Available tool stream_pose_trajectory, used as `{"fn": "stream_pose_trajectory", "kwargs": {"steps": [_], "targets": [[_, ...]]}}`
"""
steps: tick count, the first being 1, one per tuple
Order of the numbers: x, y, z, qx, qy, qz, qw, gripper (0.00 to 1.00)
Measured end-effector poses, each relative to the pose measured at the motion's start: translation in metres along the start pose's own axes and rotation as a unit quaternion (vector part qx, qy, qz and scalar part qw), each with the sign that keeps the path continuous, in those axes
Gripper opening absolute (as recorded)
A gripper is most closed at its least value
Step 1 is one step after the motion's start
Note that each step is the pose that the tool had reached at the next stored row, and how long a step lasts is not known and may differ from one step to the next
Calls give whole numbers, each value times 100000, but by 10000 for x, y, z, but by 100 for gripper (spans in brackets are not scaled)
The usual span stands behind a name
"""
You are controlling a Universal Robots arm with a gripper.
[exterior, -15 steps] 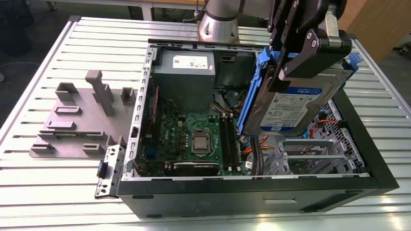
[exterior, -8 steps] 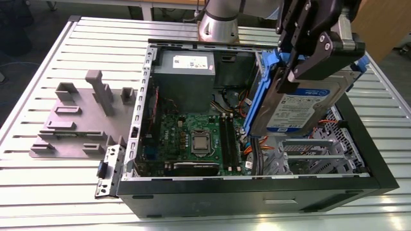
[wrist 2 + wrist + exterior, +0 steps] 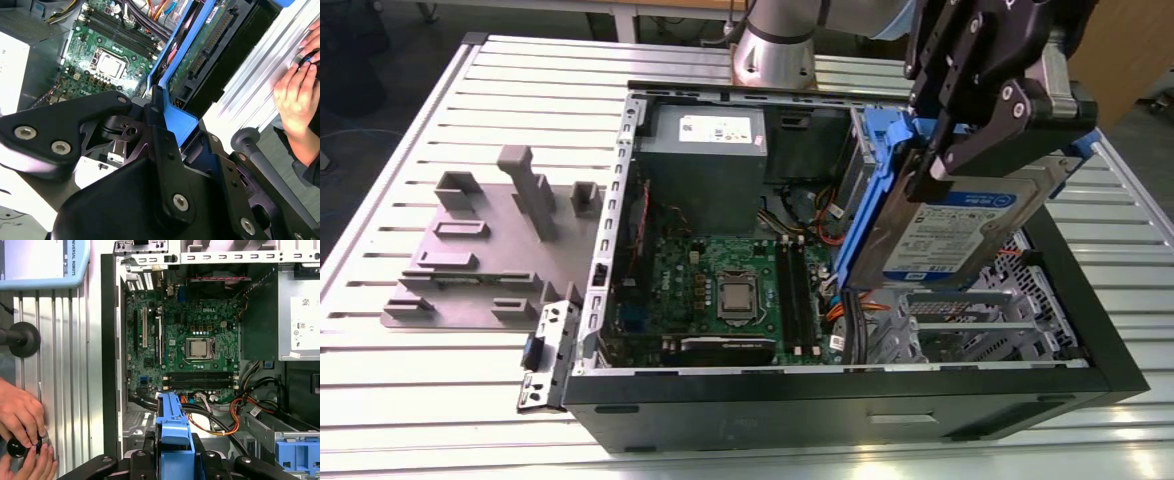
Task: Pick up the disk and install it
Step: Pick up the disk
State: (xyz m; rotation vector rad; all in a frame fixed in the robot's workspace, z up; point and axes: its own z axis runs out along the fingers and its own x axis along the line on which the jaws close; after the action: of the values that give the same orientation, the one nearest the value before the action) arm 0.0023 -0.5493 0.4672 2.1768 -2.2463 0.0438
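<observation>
One black two-fingered gripper [image 3: 958,160] is clamped on the flat silver blue-railed disk [image 3: 961,235], held tilted over the four-o'clock drive bay [image 3: 961,320] of the open black computer case [image 3: 854,385]. Installing seemingly demands squaring rail to bay.

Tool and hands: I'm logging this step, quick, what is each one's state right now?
Tool: shut on the disk.
Person's hands: closed around a small black object.

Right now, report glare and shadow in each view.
Exterior view: table slats glare white, the case interior lies in shade, the disk is well lit. Second wrist view: the table glares white beside a hand. First wrist view: motherboard evenly lit.
</observation>
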Motion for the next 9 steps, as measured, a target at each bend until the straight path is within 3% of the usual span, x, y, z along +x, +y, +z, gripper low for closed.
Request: {"fn": "stream_pose_trajectory", "kwargs": {"steps": [9], "targets": [[35, -83, 39, 6, 2, -337, 99999, 36]]}}
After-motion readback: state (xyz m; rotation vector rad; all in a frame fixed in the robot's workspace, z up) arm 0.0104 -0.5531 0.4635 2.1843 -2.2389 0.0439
